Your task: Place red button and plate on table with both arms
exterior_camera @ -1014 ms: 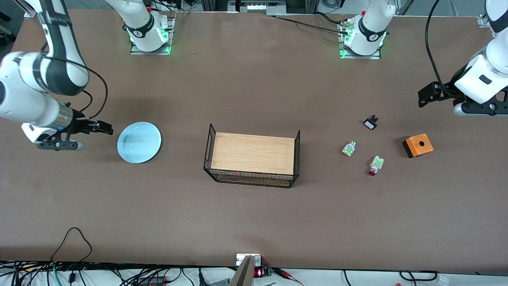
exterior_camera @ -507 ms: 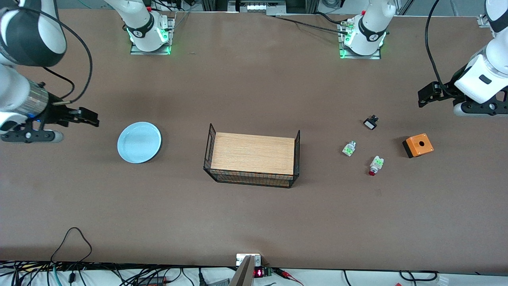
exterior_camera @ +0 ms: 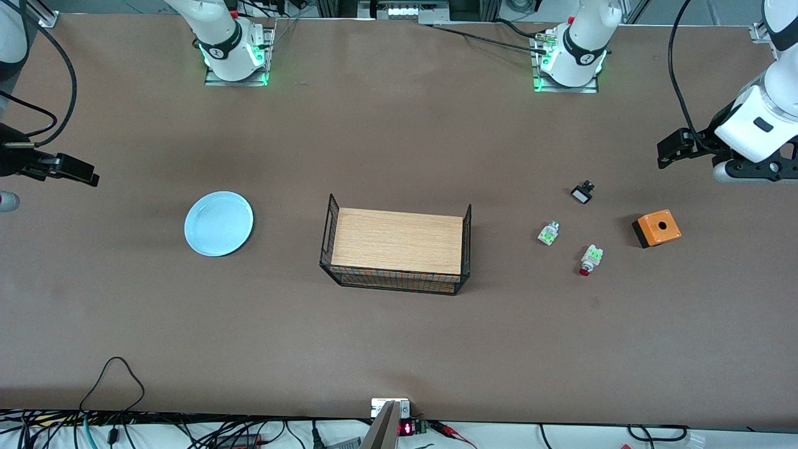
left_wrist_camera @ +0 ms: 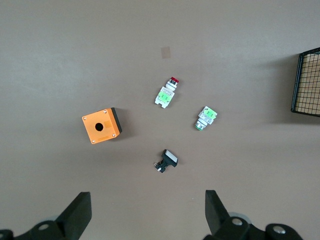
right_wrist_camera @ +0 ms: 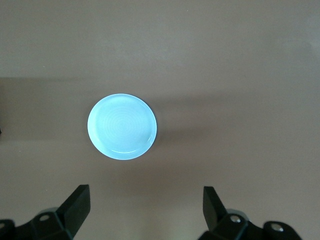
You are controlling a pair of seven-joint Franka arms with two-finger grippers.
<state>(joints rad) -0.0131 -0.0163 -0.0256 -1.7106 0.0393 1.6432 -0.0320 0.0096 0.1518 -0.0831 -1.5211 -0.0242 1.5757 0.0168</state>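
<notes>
The pale blue plate (exterior_camera: 219,223) lies flat on the brown table (exterior_camera: 399,343) toward the right arm's end; it also shows in the right wrist view (right_wrist_camera: 122,126). The red button (exterior_camera: 588,260) lies on its side on the table toward the left arm's end, and shows in the left wrist view (left_wrist_camera: 167,92). My right gripper (exterior_camera: 78,171) is open and empty, up in the air over the table's end past the plate (right_wrist_camera: 145,210). My left gripper (exterior_camera: 668,151) is open and empty, high over the table's other end (left_wrist_camera: 147,212).
A wood-topped black wire tray (exterior_camera: 396,249) stands mid-table. Near the red button lie a whitish-green part without a red cap (exterior_camera: 548,233), a small black-and-white part (exterior_camera: 582,192) and an orange box with a hole (exterior_camera: 656,228). Cables hang along the table's near edge.
My right gripper has pulled away from the plate toward the table's end and risen; most of that arm has left the front view. The left arm, plate and button have not moved.
</notes>
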